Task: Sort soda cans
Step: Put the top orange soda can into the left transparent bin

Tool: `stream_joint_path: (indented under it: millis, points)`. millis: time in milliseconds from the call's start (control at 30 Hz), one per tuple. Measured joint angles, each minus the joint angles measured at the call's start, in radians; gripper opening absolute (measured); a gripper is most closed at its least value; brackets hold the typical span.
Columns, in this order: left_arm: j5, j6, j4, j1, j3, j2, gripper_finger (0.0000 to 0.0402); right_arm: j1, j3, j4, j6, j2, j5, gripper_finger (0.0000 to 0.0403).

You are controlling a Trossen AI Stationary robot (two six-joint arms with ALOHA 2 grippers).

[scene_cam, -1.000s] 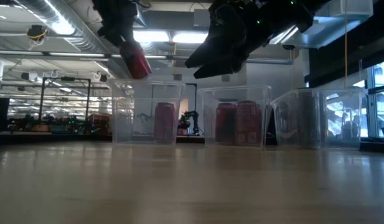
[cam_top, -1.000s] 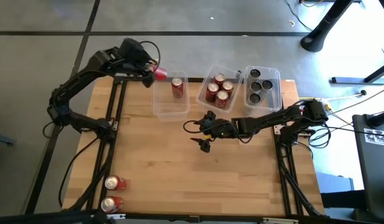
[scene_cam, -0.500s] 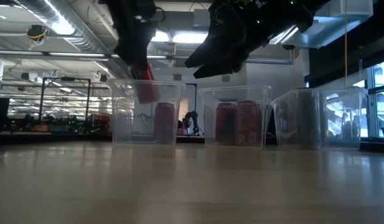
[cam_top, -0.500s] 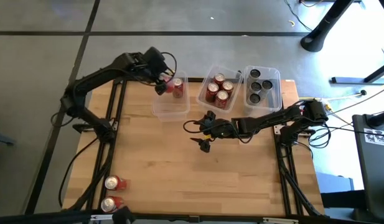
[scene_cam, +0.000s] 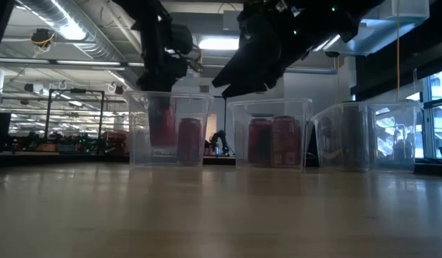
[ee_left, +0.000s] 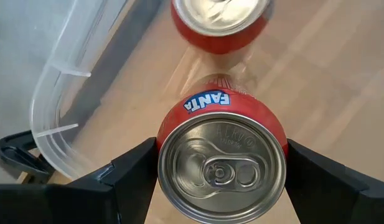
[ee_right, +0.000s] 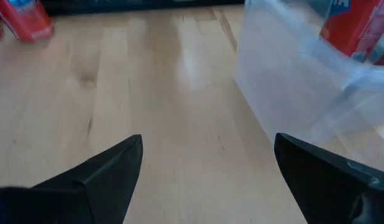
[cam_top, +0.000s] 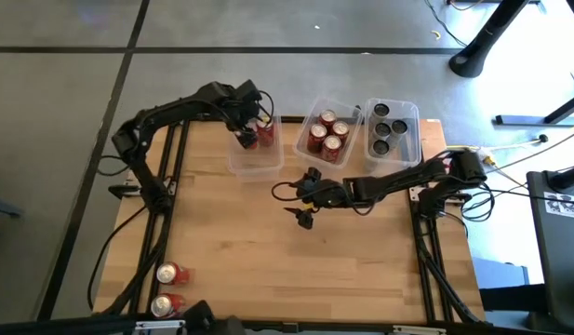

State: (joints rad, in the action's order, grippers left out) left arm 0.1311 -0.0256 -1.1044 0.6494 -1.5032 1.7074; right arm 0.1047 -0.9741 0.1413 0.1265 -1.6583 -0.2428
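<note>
between the left end effector (ee_left: pixel 221 180) fingers sits a clamped red fanta can (ee_left: pixel 221 163), silver-topped.

Overhead, table-level, 2 wrist cams; all share bins (cam_top: pixel 254 154).

- wooden table (cam_top: pixel 268 251), light planks
- three clear bins directly on it along the far edge: left bin (cam_top: pixel 254 154), middle bin (cam_top: pixel 328 135), right bin (cam_top: pixel 393 130)
- two red cans (cam_top: pixel 168 288) standing on the near left corner, just beside each other
</note>
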Motion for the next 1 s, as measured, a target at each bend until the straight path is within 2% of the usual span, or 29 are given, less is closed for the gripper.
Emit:
stream_joint_path:
  millis: [433, 867, 1000]
  points:
    - [0.016, -0.007, 0.009, 0.013, 0.000, 0.084, 0.0288, 0.000, 0.000, 0.026, 0.006, -0.024, 0.001, 0.0360]
    - [0.057, -0.026, 0.048, 0.013, 0.000, 0.092, 0.0288, 0.000, 0.001, 0.023, 0.008, -0.024, 0.022, 0.0360]
    - [0.056, -0.026, 0.052, 0.013, 0.000, 0.092, 0.0309, 0.000, 0.001, 0.023, 0.008, -0.024, 0.022, 0.0360]
